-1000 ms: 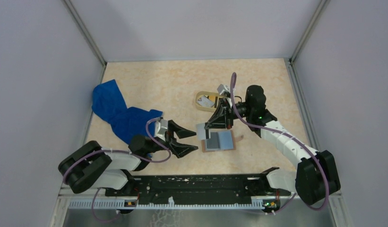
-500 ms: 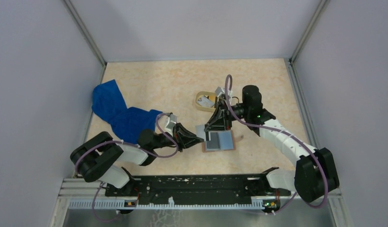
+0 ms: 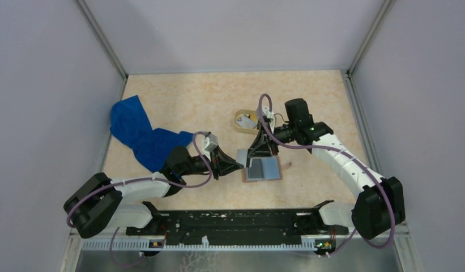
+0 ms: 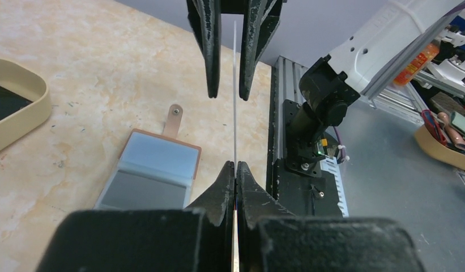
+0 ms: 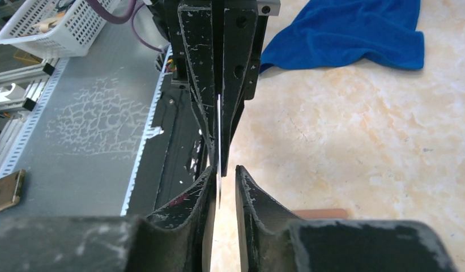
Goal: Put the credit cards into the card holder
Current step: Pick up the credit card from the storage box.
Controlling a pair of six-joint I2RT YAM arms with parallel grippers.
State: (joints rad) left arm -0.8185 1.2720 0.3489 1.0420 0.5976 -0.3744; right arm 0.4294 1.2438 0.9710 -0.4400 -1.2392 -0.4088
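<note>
In the middle of the worktop [image 3: 179, 96], a little toward the near edge: the card holder [image 3: 263, 169]. Lying flat and open, grey-blue inside facing up. A small brown strap [image 4: 173, 116] sticking out of it toward the right edge.

Up over the left end of the holder: the white credit card [image 4: 234, 96], standing on its thin side, so only a fine white line from both wrist views. Cannot tell whether its low edge touches the holder.

Left gripper [image 4: 235, 170]: pressed tight together, pinching one end of the white credit card. Reaching in from the left edge side.

Right gripper [image 5: 224, 170]: spread a little, one finger on each side of the other end of the card. Small gaps beside the card in the left wrist view. Very close to one finger in the right wrist view, but cannot tell whether touching.

Both grippers nose to nose, with the card between them.

Just past the holder, toward the far edge: an oval tan tray [image 4: 32, 116]. Inside it, a black card [image 4: 0, 101], seen only in part.

By the left edge: a crumpled blue cloth [image 3: 140, 136], well apart from the holder.
</note>
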